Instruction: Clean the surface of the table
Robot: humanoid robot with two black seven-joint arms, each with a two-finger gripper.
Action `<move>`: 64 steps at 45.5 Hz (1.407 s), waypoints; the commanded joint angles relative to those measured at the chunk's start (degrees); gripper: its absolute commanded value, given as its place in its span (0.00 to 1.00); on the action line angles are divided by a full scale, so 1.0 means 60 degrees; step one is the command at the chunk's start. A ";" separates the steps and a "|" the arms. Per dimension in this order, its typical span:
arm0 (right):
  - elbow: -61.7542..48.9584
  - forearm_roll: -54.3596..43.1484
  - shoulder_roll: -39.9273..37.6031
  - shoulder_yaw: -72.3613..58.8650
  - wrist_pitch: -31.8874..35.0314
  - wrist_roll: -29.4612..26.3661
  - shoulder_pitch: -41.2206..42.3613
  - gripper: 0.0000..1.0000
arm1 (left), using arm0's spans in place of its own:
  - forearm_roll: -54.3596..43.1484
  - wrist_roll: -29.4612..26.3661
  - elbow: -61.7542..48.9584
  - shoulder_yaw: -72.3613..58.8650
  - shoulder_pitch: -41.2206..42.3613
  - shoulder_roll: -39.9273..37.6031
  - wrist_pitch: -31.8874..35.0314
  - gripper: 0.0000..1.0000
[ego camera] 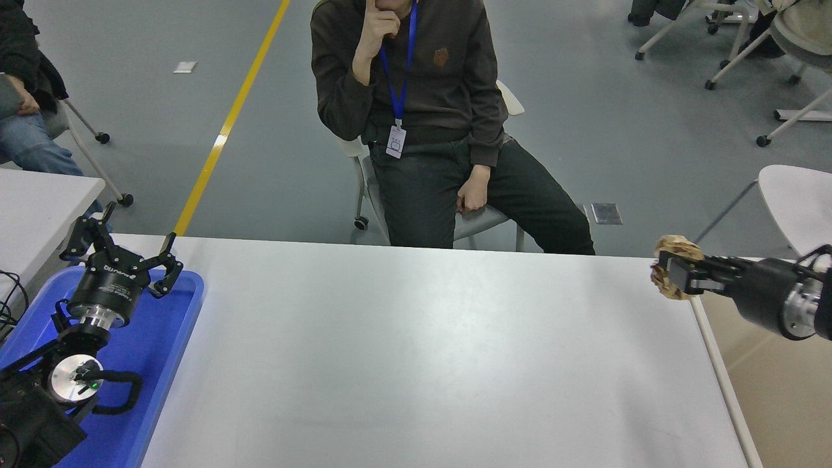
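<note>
Here the bench (416, 351), a wide white-grey top with rounded corners, fills the lower half of the view, its bare surface running from the blue tray (166, 364) at the left to the beige bin (780, 403) at the right edge.

The right tool (669, 276) comes in from the right edge, pointing left, and hangs over the bench's far right corner. It is clenched on a crumpled brown paper wad (673, 250), which shows above and below the black fingers (689, 281). The wad is lifted clear of the surface; whether it sits just over the bench or just over the bin's near rim I cannot tell exactly.

The left tool (123, 250) is parked at the lower left, above the tray, with its fingers spread apart and nothing between them. The tray overlaps the bench's left end, and a smaller white table (39, 208) stands beyond it at the left.

Behind the bench a person (422, 117) in a dark sweater with a blue lanyard sits on a white chair (364, 169), one hand (377, 29) raised toward the chin, the other resting on a thigh. A second person (26, 110) sits at the upper left edge. A yellow line (227, 123) crosses the grey floor.
</note>
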 commanded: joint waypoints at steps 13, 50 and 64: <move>-0.2466 0.1132 -0.1498 -0.0189 -0.0117 0.1675 -0.1147 0.00 | 0.0000 0.0000 0.0000 0.0000 0.0000 0.0000 0.0000 1.00; -0.8795 0.5367 0.3189 0.0002 -0.1699 0.3213 -0.5103 0.00 | 0.0000 0.0000 0.0000 0.0000 0.0000 0.0000 0.0000 1.00; -1.1723 0.5821 0.5399 0.0002 -0.1655 0.3213 -0.5689 0.00 | 0.0000 0.0000 0.0000 0.0000 0.0000 0.0000 0.0000 1.00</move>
